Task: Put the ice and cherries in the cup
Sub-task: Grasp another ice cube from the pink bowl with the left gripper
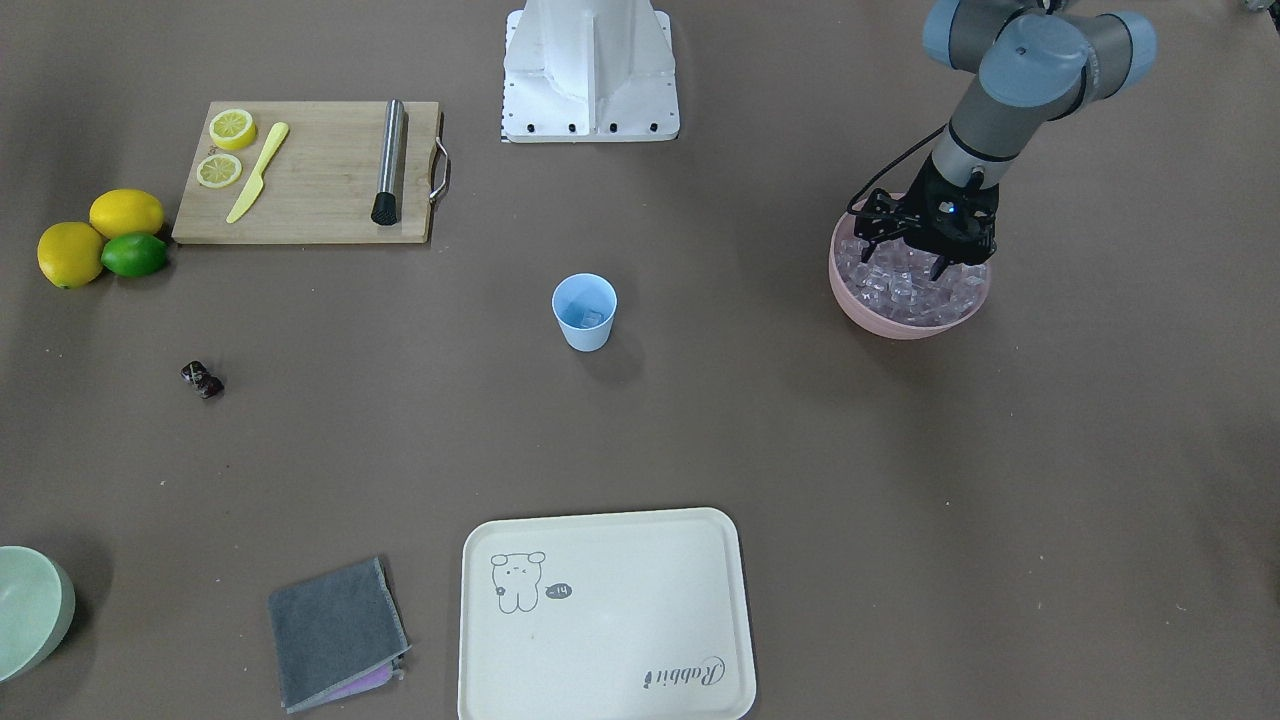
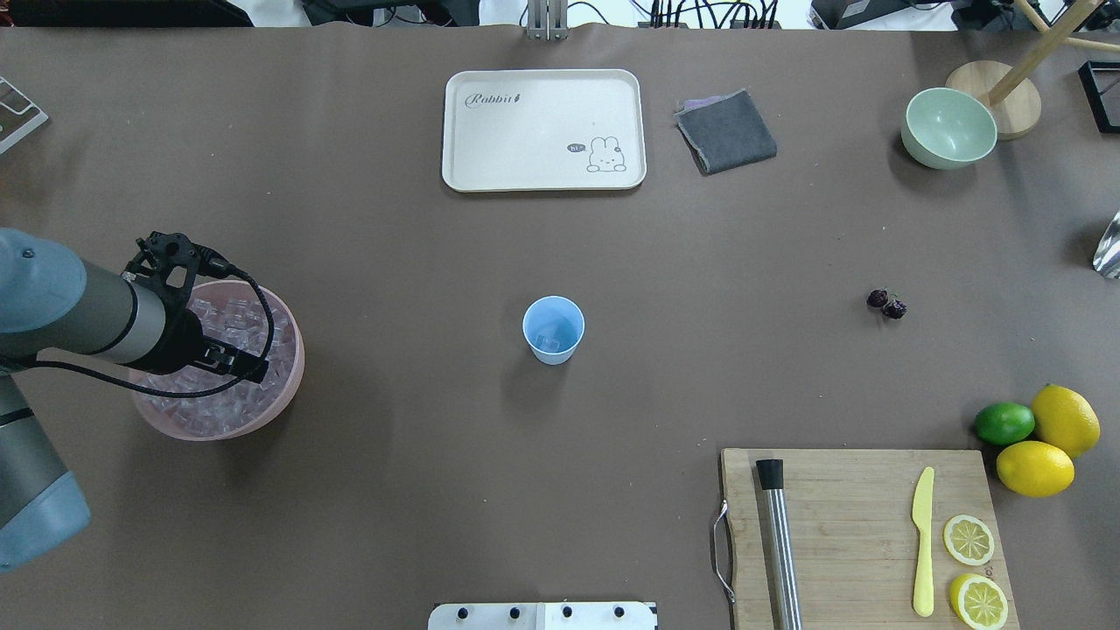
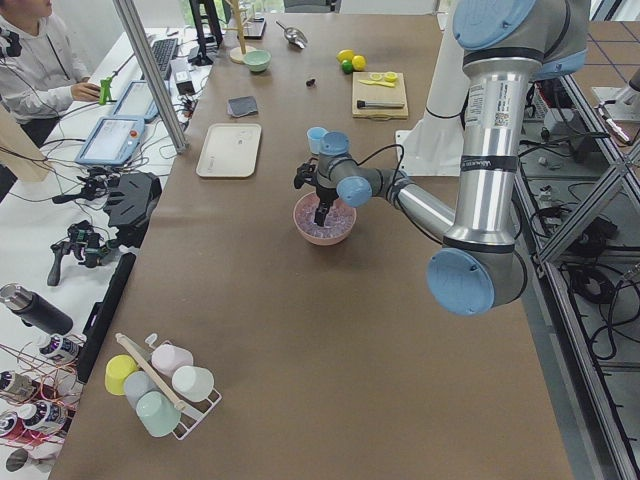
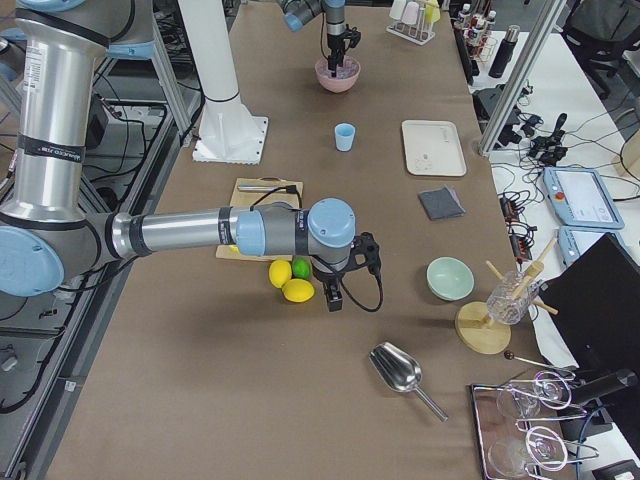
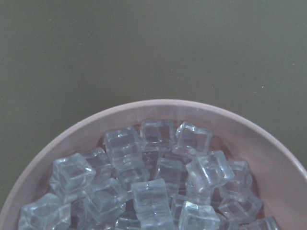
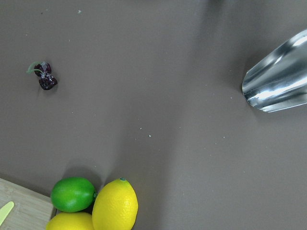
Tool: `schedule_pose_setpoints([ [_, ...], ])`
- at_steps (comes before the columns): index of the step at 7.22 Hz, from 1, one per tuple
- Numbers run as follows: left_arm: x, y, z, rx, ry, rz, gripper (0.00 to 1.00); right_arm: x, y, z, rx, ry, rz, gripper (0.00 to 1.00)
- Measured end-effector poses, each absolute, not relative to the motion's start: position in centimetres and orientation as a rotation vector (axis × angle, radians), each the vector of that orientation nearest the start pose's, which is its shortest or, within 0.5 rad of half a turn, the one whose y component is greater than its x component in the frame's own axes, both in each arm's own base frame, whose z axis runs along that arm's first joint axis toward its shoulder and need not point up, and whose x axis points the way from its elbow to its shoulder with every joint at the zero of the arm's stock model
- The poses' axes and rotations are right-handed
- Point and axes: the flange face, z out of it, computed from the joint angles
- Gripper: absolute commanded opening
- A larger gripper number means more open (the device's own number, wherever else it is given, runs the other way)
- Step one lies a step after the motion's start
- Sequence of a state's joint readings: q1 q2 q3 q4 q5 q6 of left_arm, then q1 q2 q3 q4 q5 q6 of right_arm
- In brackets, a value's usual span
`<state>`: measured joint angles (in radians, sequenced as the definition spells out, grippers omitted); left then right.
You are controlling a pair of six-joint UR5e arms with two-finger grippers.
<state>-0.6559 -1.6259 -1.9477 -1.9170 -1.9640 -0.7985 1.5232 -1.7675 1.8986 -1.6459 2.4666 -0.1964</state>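
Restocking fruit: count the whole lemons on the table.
2. One lemon and the other lemon lie together beside the lime, just off the cutting board. None seems hidden.

Pale blue tapered plastic cup [image 1: 584,312]: one. Glossy dark red cherries [image 1: 202,379]: two, one joined pair. Clear ice cubes [image 5: 151,196]: heap, too many to count. Pink bowl [image 5: 268,158]: one. Whole yellow lemons [image 2: 1064,420]: two. Green lime [image 2: 1004,423]: one. Cut lemon slices [image 2: 969,539]: two. Wooden cutting board [image 2: 840,525], yellow plastic knife [image 2: 922,542], steel muddler [image 2: 779,551], cream rectangular tray [image 2: 542,87], folded grey cloth [image 2: 726,131], pale green bowl [image 2: 949,127], shiny metal scoop [image 6: 278,81]: one each.

ice [image 1: 912,292] in bowl [image 1: 893,324] | cup [image 1: 584,312] mid-table, between bowl and cherries [image 1: 202,380] | knife [image 1: 257,172] on board [image 1: 320,195]
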Motion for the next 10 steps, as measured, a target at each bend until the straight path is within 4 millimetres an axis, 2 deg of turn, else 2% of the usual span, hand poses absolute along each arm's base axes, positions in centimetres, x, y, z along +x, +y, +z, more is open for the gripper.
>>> schedule_pose_setpoints([
  [3, 36.2, -38.5, 42.0, 0.217, 0.825, 0.281, 0.92, 3.6, -40.8, 58.7, 0.114, -0.892, -0.251, 1.0],
  [10, 36.3, -39.6, 42.0, 0.242, 0.817, 0.308, 0.9, 3.6, -39.9, 58.9, 0.106, -0.896, -0.247, 1.0],
])
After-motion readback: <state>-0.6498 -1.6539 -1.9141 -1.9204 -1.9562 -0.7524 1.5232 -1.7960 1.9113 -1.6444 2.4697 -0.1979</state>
